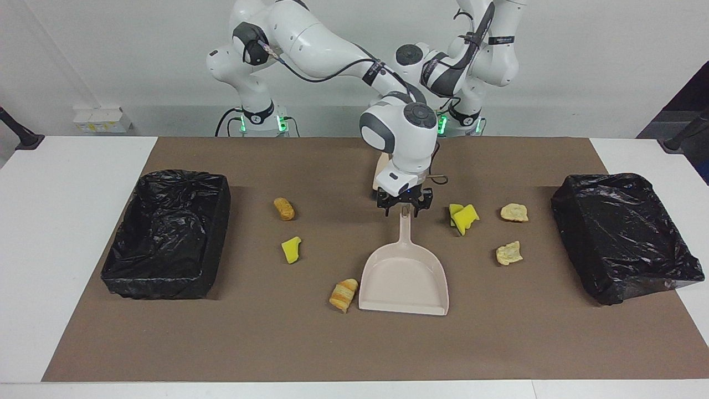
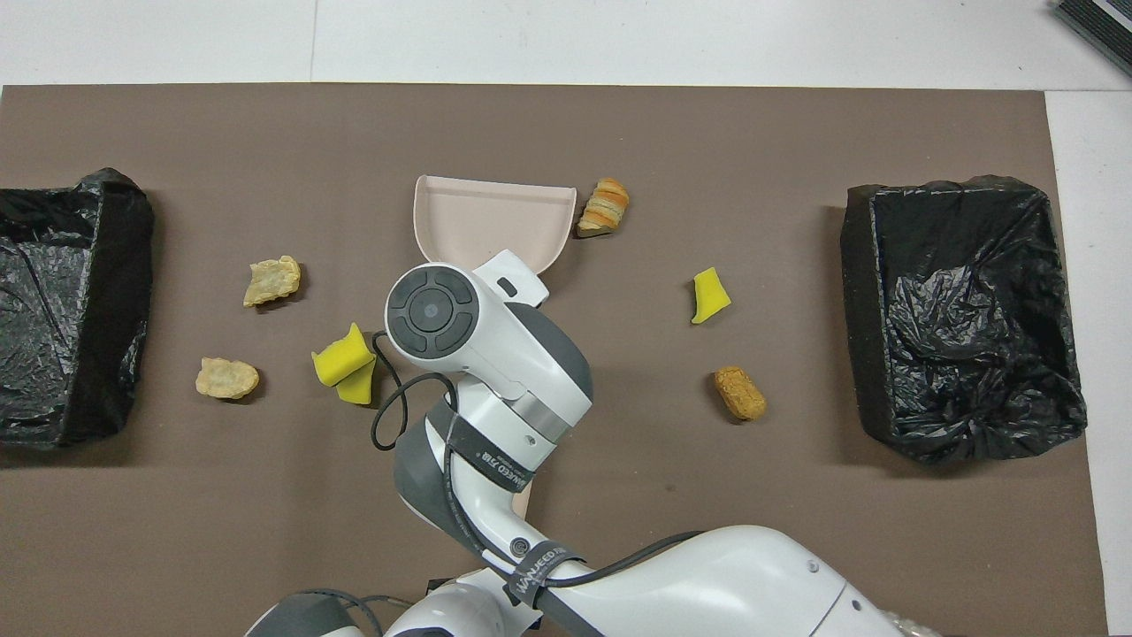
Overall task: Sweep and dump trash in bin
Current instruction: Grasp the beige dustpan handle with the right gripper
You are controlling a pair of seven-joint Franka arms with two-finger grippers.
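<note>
While the right gripper [image 1: 405, 211] is being held low over the end of the dustpan [image 1: 404, 280] handle with its jaws spread on either side of it, the left gripper is being hidden by that arm, so its jaws cannot be judged. The trash is being left scattered on the surface: the yellow sponge chunks [image 1: 463, 218] and pale lumps [image 1: 514, 212] toward the left arm's end, the brown nugget [image 1: 284, 209], another sponge piece [image 1: 291, 249] and the striped pastry [image 1: 343, 294] toward the right arm's.

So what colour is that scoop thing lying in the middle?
The dustpan is pale beige, clearest in the facing view.
</note>
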